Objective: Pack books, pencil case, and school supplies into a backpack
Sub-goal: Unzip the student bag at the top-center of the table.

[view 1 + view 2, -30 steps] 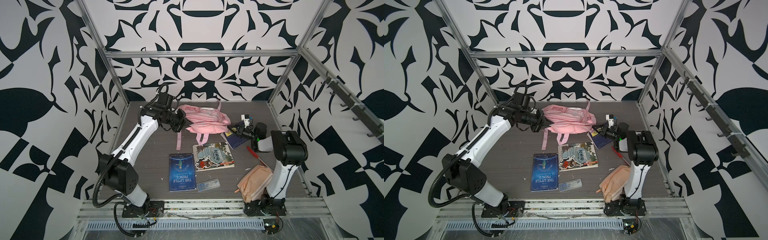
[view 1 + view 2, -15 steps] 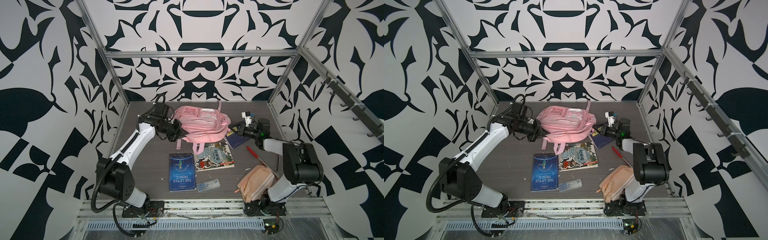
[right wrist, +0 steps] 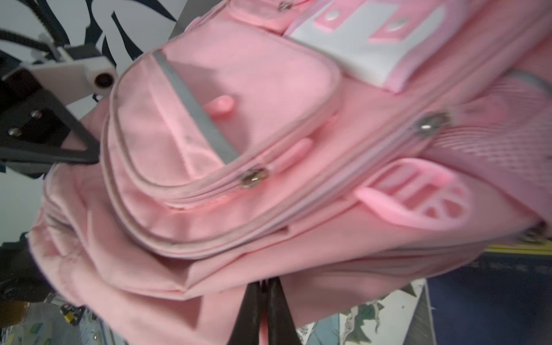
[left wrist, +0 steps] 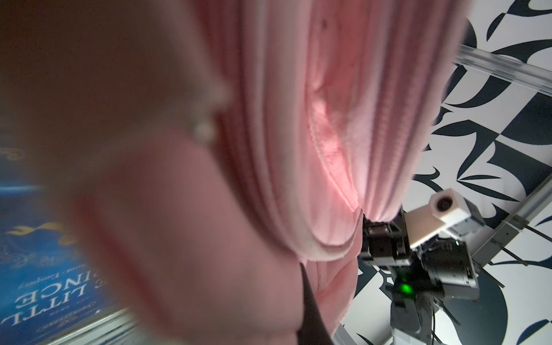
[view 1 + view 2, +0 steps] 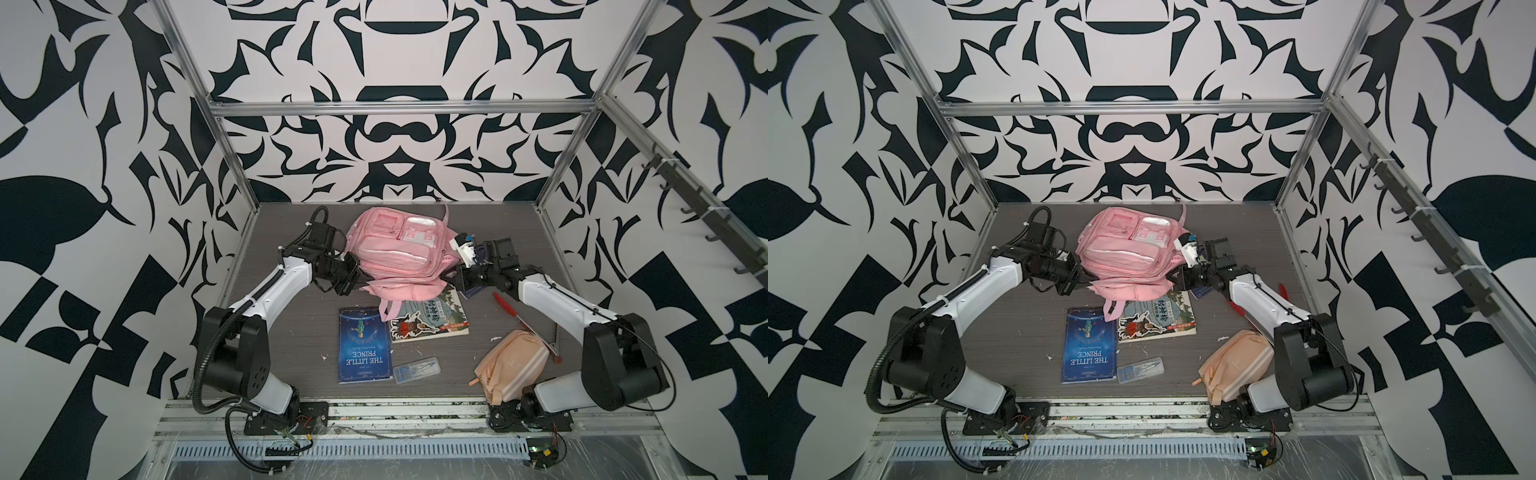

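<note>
Toward the back of the surface (image 5: 291,332), the backpack (image 5: 395,257) is held front-side up, the left claw (image 5: 362,284) clenched on its left edge and the right claw (image 5: 449,275) pinched tight on fabric at its right edge. Its lower edge overlaps the illustrated book (image 5: 432,318). The blue book (image 5: 365,351), clear box (image 5: 416,370) and pencil case (image 5: 509,365) lie nearer the front.
</note>
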Robot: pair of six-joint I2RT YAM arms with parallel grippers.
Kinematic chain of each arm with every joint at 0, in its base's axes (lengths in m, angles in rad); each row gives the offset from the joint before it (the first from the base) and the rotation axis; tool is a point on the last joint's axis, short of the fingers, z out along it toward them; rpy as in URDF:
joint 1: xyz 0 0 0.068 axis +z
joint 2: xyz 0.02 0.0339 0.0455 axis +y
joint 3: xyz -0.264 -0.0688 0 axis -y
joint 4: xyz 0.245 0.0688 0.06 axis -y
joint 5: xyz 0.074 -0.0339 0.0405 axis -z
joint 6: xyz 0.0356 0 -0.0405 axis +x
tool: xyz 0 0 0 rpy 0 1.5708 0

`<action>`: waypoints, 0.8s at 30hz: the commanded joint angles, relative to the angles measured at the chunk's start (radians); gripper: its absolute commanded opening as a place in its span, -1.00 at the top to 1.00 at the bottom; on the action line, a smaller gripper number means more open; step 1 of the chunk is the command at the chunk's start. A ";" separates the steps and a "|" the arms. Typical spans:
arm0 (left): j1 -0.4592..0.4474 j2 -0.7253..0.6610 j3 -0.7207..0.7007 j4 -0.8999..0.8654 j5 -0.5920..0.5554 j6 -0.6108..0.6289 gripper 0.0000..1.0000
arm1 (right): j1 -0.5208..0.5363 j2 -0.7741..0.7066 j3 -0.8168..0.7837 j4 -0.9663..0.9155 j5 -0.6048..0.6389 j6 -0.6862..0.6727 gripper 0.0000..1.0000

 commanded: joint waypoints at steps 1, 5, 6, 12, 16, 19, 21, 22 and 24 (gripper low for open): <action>-0.001 0.041 -0.001 0.152 0.063 -0.016 1.00 | 0.097 -0.049 0.046 -0.081 0.015 -0.026 1.00; -0.002 0.074 0.028 0.142 0.043 0.025 1.00 | 0.223 -0.029 0.074 -0.067 0.053 0.018 1.00; -0.002 0.082 0.029 0.139 0.038 0.030 1.00 | 0.255 -0.018 0.081 -0.058 0.061 0.030 1.00; -0.004 0.105 0.002 0.196 0.030 0.008 1.00 | 0.392 0.031 0.123 -0.022 0.095 0.089 1.00; -0.004 0.099 -0.015 0.215 0.026 0.008 1.00 | 0.441 0.041 0.132 0.025 0.129 0.144 1.00; -0.004 0.102 -0.027 0.213 0.024 0.018 1.00 | 0.464 0.040 0.139 0.050 0.163 0.182 1.00; -0.004 0.103 -0.037 0.195 0.018 0.041 1.00 | 0.464 0.014 0.115 0.090 0.178 0.216 1.00; -0.001 0.106 -0.037 0.179 0.009 0.066 1.00 | 0.463 0.005 0.108 0.094 0.177 0.225 1.00; 0.013 0.125 -0.021 0.116 -0.033 0.153 1.00 | 0.459 -0.015 0.098 0.070 0.181 0.225 1.00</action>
